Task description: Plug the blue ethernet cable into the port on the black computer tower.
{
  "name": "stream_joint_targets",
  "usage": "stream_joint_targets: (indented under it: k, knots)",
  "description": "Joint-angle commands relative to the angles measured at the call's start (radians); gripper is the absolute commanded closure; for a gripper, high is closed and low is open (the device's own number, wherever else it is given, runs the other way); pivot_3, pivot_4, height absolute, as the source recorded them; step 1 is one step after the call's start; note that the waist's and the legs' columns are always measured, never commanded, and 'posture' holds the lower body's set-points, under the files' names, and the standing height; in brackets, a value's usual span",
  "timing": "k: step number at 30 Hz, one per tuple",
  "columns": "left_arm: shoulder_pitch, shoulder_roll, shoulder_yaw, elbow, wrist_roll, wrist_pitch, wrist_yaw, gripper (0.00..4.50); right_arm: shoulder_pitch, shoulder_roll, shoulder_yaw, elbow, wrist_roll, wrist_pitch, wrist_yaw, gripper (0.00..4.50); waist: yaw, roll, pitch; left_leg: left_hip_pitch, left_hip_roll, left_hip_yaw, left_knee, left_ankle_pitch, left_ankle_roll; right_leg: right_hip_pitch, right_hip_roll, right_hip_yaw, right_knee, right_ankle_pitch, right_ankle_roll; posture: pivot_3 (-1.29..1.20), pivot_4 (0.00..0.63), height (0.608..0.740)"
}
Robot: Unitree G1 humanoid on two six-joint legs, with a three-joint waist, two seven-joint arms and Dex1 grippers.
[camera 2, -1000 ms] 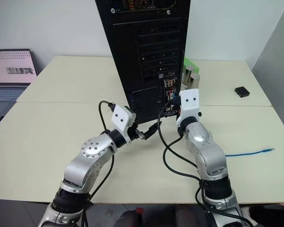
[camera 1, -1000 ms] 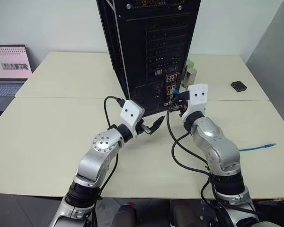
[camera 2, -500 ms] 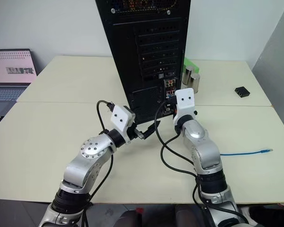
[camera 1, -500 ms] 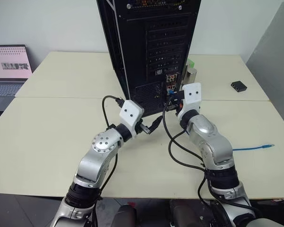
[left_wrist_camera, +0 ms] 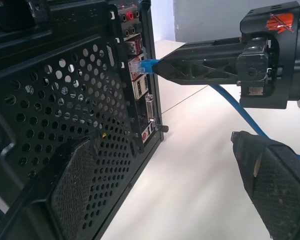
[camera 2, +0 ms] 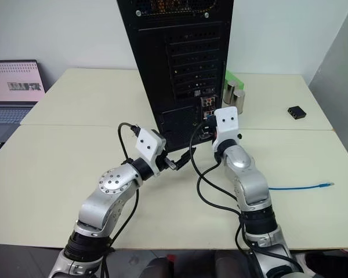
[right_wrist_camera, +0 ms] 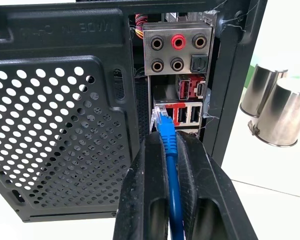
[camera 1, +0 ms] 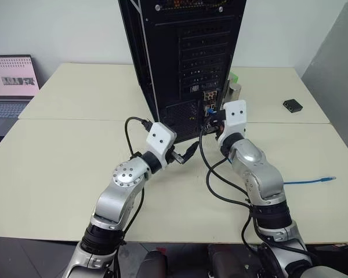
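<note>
The black computer tower (camera 1: 185, 58) stands upright at the middle of the table, rear panel toward me. My right gripper (right_wrist_camera: 166, 142) is shut on the blue ethernet cable (right_wrist_camera: 169, 150) just behind its clear plug (right_wrist_camera: 160, 115). The plug tip sits against the port (left_wrist_camera: 135, 64) in the coloured connector cluster; I cannot tell whether it is seated. The cable runs back under the right arm and its far end (camera 1: 322, 180) lies on the table at the right. My left gripper (camera 1: 188, 154) is open and empty, low beside the tower's perforated vent (left_wrist_camera: 65, 125).
A laptop (camera 1: 11, 81) sits at the far left. Two metal cylinders (camera 2: 235, 94) and a green object (camera 2: 232, 77) stand right of the tower, and a small black box (camera 1: 292, 105) lies further right. Black robot wires (camera 1: 211, 179) loop over the table between the arms.
My right forearm has swung slightly left toward the tower. The right gripper has moved slightly left with it, the left one stays where it was, and the grip on the cable is unchanged.
</note>
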Motion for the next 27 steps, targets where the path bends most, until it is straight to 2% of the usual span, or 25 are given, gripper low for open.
stream_joint_targets:
  k: [1,27]
  knots:
    - [-0.005,-0.006,0.011,-0.02,0.005,-0.019,-0.006,0.06,-0.037,0.002,-0.017,-0.008,-0.011,-0.033,0.007,4.5,0.0,0.0,0.0,0.0,0.0,0.0,0.0,0.0,0.0,0.0,0.0,0.0,0.0,0.0,0.0,0.0,0.15,0.74]
    - [-0.013,-0.007,0.016,-0.009,0.011,-0.026,-0.013,0.06,-0.036,0.034,-0.059,0.035,-0.029,-0.044,-0.014,4.5,-0.001,0.0,0.0,0.0,0.0,0.0,0.0,0.0,0.0,0.0,0.0,0.0,0.0,0.0,0.0,0.0,0.15,0.74]
